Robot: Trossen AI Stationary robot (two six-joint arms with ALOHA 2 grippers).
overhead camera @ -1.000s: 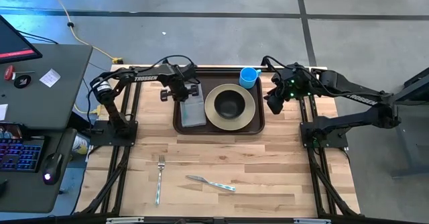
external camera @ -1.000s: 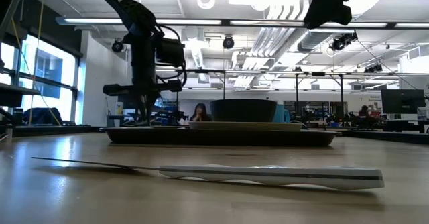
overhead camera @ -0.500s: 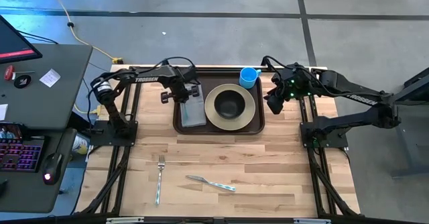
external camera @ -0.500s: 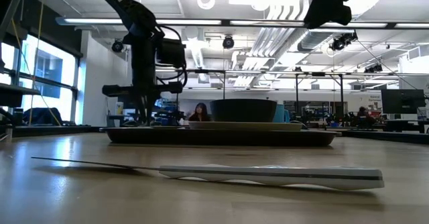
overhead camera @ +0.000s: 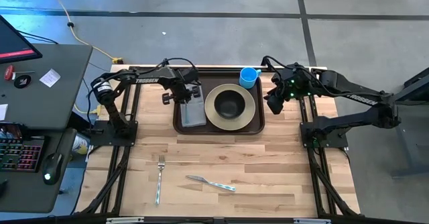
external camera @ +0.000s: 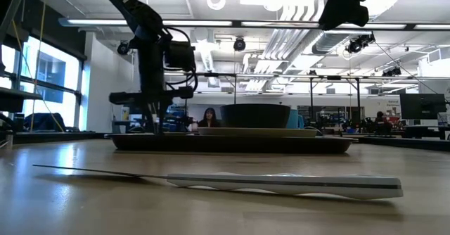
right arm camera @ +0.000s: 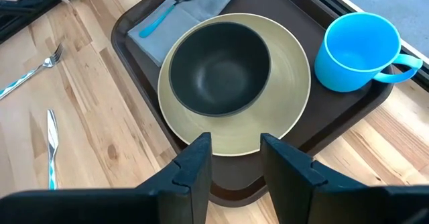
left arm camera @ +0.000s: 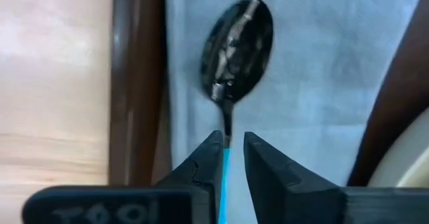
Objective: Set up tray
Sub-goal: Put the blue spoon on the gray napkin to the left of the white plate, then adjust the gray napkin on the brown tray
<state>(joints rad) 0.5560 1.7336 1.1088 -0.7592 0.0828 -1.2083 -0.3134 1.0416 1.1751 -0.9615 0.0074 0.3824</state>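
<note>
Wooden table (overhead camera: 268, 163) carries the dark brown tray (overhead camera: 218, 127) at its far middle. On the tray lie a beige plate (overhead camera: 248, 106) with a dark bowl (overhead camera: 230, 103), a grey napkin (overhead camera: 193, 115) and a blue cup (overhead camera: 249, 76). Over the napkin, the left pincer (left arm camera: 228, 158) stands narrowly parted astride a spoon (left arm camera: 238, 46) handle. Right pincer (right arm camera: 234, 160) hovers empty, moderately parted, beside the tray.

Dark brown tray (right arm camera: 134, 16); grey napkin (left arm camera: 315, 83); beige plate (right arm camera: 288, 96); black bowl (right arm camera: 218, 66); blue cup (right arm camera: 358, 43)
</note>
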